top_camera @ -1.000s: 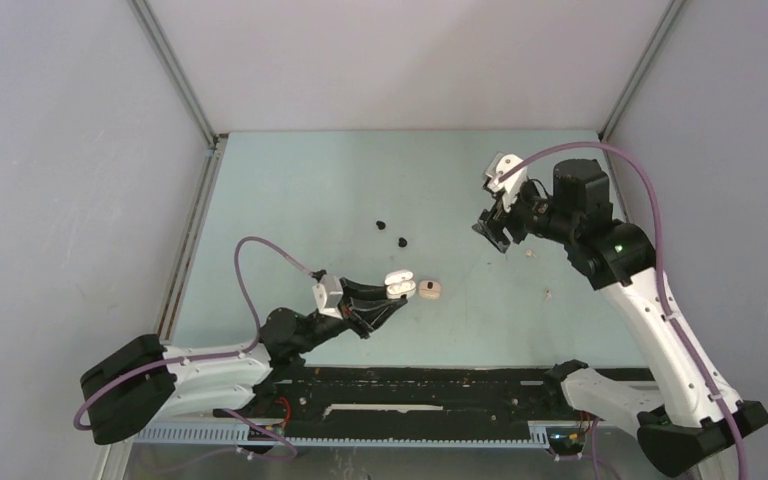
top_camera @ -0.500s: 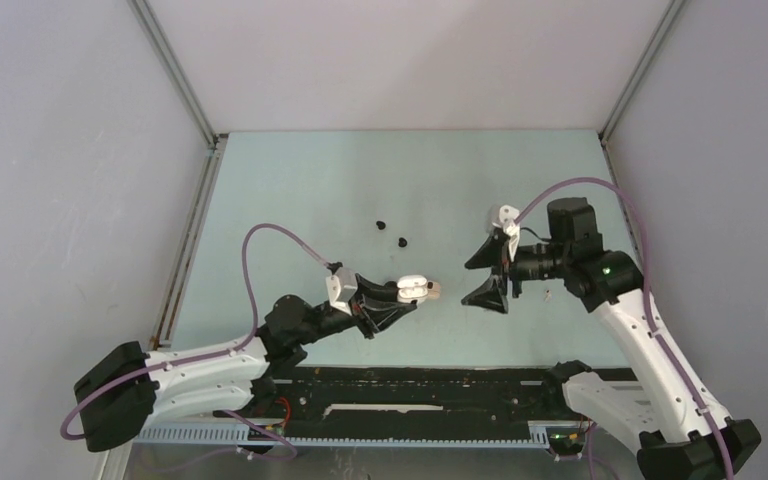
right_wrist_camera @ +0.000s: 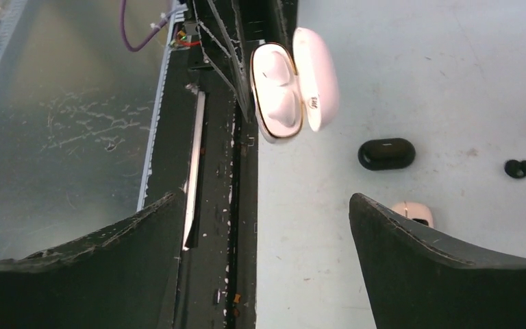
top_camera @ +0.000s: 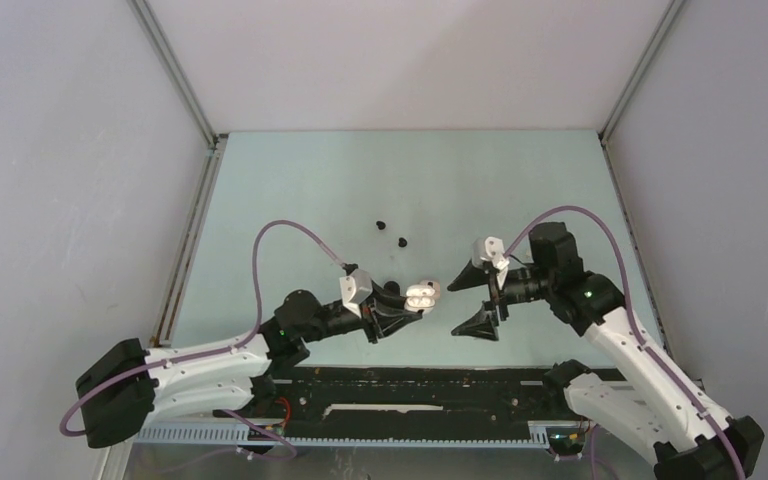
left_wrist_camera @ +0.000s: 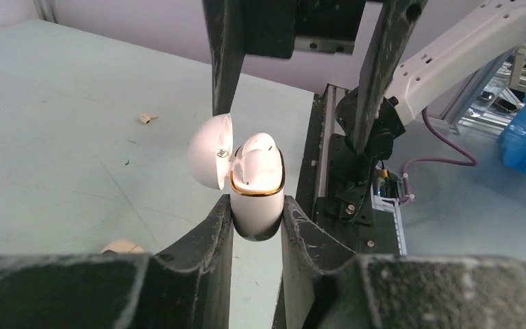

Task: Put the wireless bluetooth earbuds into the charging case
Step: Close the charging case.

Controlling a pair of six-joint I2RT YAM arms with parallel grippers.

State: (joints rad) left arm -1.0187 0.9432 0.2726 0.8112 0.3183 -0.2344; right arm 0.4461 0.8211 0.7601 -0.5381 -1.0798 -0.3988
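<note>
My left gripper (top_camera: 415, 302) is shut on a white charging case (top_camera: 421, 293) with a gold rim and holds it upright above the table, lid open. Two white earbuds sit in the case (left_wrist_camera: 257, 199), which is gripped low between the jaws of my left gripper (left_wrist_camera: 257, 209). My right gripper (top_camera: 467, 303) is open and empty, just right of the case, which shows in the right wrist view (right_wrist_camera: 279, 92) ahead of the gripper (right_wrist_camera: 267, 199). Two black earbuds (top_camera: 381, 224) (top_camera: 402, 241) lie farther back. A small pale earbud (left_wrist_camera: 147, 118) lies on the table.
A black case (right_wrist_camera: 385, 153) and a cream case (right_wrist_camera: 412, 211) lie on the table under the held case; the cream case also shows in the left wrist view (left_wrist_camera: 120, 247). The black rail (top_camera: 410, 385) runs along the near edge. Grey walls stand on both sides.
My right gripper has swung down and left from the back of the table to just right of the held case. My left gripper has carried the case slightly right.
</note>
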